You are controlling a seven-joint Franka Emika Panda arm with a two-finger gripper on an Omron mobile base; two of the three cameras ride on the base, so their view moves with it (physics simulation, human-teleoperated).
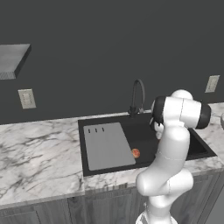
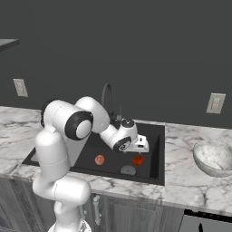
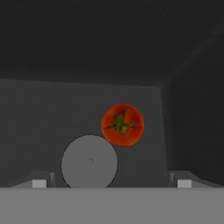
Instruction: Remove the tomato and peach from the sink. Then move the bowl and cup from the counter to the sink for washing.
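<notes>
Below the hand cam was the round grey drain [image 3: 89, 161], sitting at about 6 o'clock on the sink floor, with the tomato [image 3: 122, 124] right beside it at roughly 1 o'clock from the drain, green stem facing up. Gripper [image 2: 140, 144] was hanging over the black sink [image 2: 156, 149] with its jaws spread wide and nothing between them, tomato straight underneath but not touched.

From the right base cam, the peach [image 2: 99, 159] was also down in the basin, at about 9 o'clock from the tomato, well apart from it. Bowl [image 2: 214, 157] sat out on the marble counter [image 2: 181, 181] at 3 o'clock from the sink, near the picture edge. Couldn't make out the cup anywhere.

Further back, the black faucet [image 1: 138, 94] stood at the sink's 12 o'clock edge, and the grey panel [image 1: 107, 144] covered the sink's left part in the left base cam. Wall outlets [image 2: 215, 103] were behind all that.
</notes>
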